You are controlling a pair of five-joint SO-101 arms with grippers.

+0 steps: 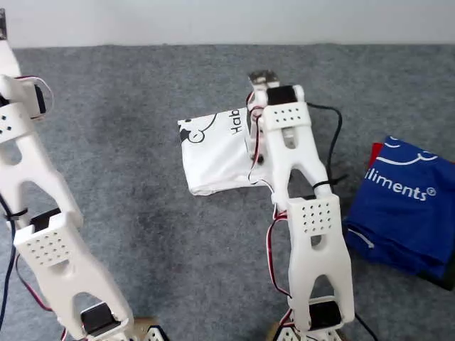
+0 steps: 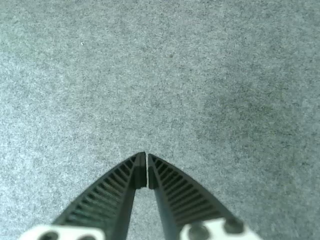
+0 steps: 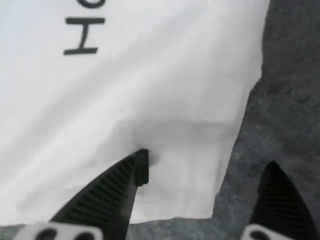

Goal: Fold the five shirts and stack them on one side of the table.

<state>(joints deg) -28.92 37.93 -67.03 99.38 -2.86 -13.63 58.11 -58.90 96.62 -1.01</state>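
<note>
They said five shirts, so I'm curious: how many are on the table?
4: a white shirt mid-table under the right hand, a blue shirt at the right edge, a red and a black shirt peeking from under it. More may hide in that pile.

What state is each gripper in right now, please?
Left gripper: closed, holding nothing.
Right gripper: open over the edge of the white shirt, gripping nothing.

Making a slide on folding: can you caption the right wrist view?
Open right gripper straddling the edge of the white shirt on the grey table.
</note>
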